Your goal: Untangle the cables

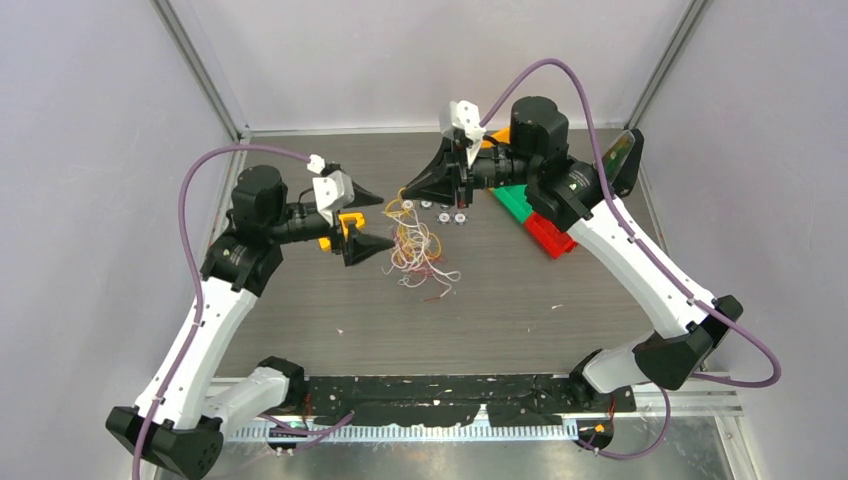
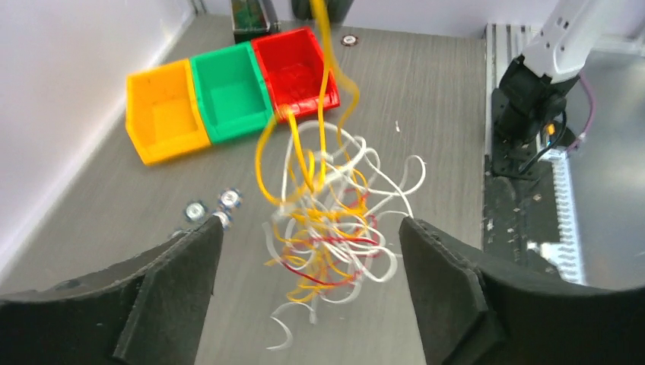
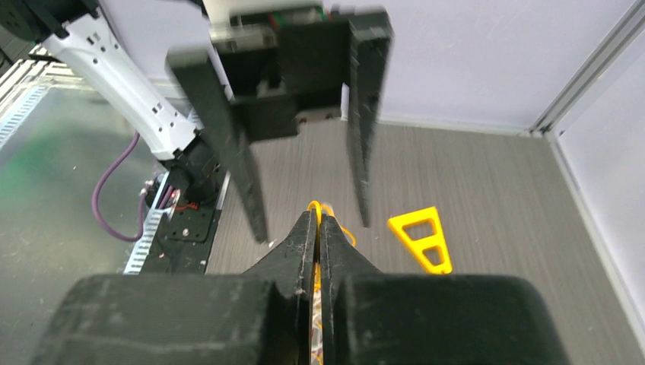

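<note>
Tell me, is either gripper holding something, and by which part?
The right gripper pinches a yellow-orange cable by its upper loop, above the tangle. The left gripper is open, holding nothing.

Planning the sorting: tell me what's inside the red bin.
The red bin shows only its bare, glossy floor. A hanging yellow cable crosses its right side, hiding a strip there.

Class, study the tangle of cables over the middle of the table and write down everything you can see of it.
The cables are thin, limp wires in yellow-orange, white and red, looped together into one loose knot. They look plastic-coated. A yellow-orange strand runs up to the right gripper, whose fingers are shut on it, so the top is lifted while the lower loops hang clear of the table. The open left gripper flanks it, apparently without touching.
</note>
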You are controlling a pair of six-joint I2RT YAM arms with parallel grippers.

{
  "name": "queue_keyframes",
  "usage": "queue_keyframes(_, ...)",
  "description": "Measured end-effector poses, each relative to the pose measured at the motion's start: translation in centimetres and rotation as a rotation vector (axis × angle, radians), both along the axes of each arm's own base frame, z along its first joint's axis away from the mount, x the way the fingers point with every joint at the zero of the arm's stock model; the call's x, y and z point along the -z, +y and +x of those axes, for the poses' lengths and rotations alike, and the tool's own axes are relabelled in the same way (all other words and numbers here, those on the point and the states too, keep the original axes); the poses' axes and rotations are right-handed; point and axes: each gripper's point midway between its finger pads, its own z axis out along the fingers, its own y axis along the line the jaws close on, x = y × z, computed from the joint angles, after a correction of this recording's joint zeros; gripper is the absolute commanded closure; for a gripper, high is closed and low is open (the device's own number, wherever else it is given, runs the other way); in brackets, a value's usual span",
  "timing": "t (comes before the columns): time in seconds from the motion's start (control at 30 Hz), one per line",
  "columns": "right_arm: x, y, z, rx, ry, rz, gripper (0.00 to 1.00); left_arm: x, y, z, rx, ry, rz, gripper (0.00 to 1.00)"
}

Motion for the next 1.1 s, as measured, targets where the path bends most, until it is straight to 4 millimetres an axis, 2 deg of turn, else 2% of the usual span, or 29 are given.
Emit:
queue_keyframes(0.13, -2.0, 0.1, 0.0, 0.010, -0.004, 0.047, 0.95, 1.4, 0.5, 0.4, -0.091, 0.056, -0.035, 0.00)
queue_keyframes(0.3, -3.2, 0.3, 0.1, 0.023, 0.032, 0.085, 0.95, -1.7, -1.3, 1.4, -0.127, 0.036, -0.150, 0.01)
queue_keyframes(0.4, -4.2, 0.7, 0.4, 0.028, 0.061, 0.123, 0.95, -3.4, -2.7, 2.3, -0.136, 0.035, -0.218, 0.28)
queue_keyframes(0.47, -5.4, 1.1, 1.0, 0.038, 0.077, 0.157, 0.94, -3.6, -3.8, 3.1, -0.129, 0.055, -0.238, 0.39)
queue_keyframes(0.5, -6.3, 1.3, 1.5, 0.049, 0.079, 0.180, 0.95, -3.0, -4.1, 3.5, -0.130, 0.073, -0.234, 0.43)
queue_keyframes(0.6, -9.8, 1.1, 3.0, 0.097, 0.081, 0.258, 0.95, 0.8, -3.9, 4.8, -0.161, 0.134, -0.201, 0.62)
queue_keyframes(0.67, -13.2, 0.0, 4.3, 0.141, 0.078, 0.329, 0.95, 6.0, -2.6, 5.4, -0.211, 0.223, -0.154, 0.71)
queue_keyframes(0.73, -16.8, -1.8, 5.7, 0.191, 0.064, 0.410, 0.95, 11.1, -1.2, 5.8, -0.263, 0.316, -0.089, 0.77)
queue_keyframes(0.8, -20.9, -4.1, 6.8, 0.240, 0.038, 0.506, 0.95, 15.2, 0.4, 5.9, -0.307, 0.397, -0.030, 0.82)
queue_keyframes(0.87, -24.3, -6.5, 7.4, 0.279, 0.012, 0.591, 0.94, 18.5, 2.1, 6.0, -0.348, 0.466, 0.028, 0.82)
queue_keyframes(0.93, -26.9, -8.7, 7.5, 0.314, -0.015, 0.658, 0.95, 20.2, 3.8, 6.2, -0.383, 0.491, 0.069, 0.81)
queue_keyframes(1.0, -28.0, -10.1, 7.4, 0.341, -0.033, 0.696, 0.95, 21.0, 5.2, 6.3, -0.408, 0.489, 0.102, 0.81)
queue_keyframes(1.1, -28.1, -11.3, 7.6, 0.374, -0.029, 0.711, 0.94, 22.0, 6.9, 6.2, -0.430, 0.477, 0.152, 0.79)
